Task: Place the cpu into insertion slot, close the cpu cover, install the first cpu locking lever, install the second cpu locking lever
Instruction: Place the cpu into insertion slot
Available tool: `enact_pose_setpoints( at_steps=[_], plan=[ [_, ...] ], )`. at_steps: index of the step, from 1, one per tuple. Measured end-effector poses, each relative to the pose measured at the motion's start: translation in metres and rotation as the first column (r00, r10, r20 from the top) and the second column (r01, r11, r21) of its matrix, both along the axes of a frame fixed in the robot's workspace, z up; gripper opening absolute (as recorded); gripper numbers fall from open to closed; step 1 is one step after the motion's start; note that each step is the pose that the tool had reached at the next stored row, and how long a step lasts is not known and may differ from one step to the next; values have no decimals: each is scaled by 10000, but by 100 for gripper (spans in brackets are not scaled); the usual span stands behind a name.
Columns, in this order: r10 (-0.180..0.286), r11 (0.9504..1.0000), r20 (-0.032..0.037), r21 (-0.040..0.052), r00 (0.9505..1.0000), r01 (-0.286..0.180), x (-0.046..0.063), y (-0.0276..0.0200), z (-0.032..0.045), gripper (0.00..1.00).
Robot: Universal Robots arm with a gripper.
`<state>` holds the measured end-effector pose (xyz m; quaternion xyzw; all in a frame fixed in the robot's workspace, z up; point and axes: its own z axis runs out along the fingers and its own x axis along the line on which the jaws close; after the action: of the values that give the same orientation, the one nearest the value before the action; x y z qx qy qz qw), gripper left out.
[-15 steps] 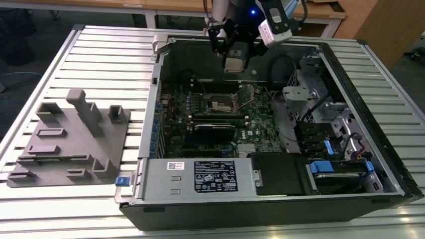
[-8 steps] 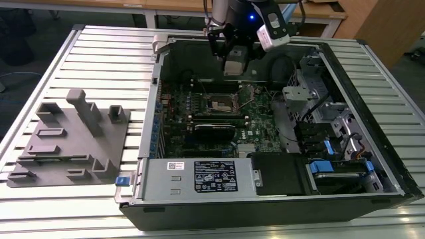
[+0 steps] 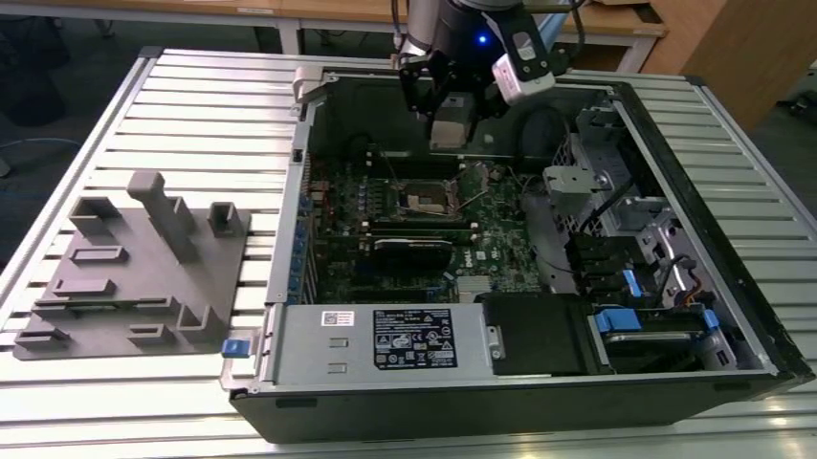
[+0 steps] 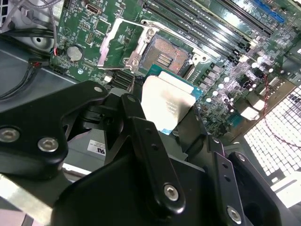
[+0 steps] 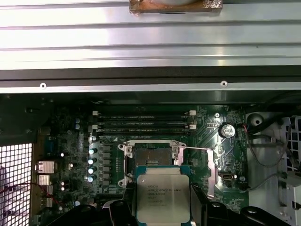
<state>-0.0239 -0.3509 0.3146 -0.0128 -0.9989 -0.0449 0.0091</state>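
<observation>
We've got the gripper (image 5: 163,212) clamped on the cpu (image 5: 163,193), hanging near the open socket (image 5: 153,155); we'd keep it level and square, ease straight down, no sliding

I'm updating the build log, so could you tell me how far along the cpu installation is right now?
Nothing is installed yet. The socket is bare and the cpu cover is swung open. In hand: the gripper is shut on the cpu, holding it above the motherboard near the socket. Seating the chip, closing the cover and both lever steps are left.
</observation>
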Motion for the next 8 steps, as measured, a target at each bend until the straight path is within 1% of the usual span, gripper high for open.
enact_pose_setpoints(
  at_steps=[8],
  plan=[
    [-1, 10000, 2, 4, 10000, 1, 0, 0, -15, 54]
  ],
)
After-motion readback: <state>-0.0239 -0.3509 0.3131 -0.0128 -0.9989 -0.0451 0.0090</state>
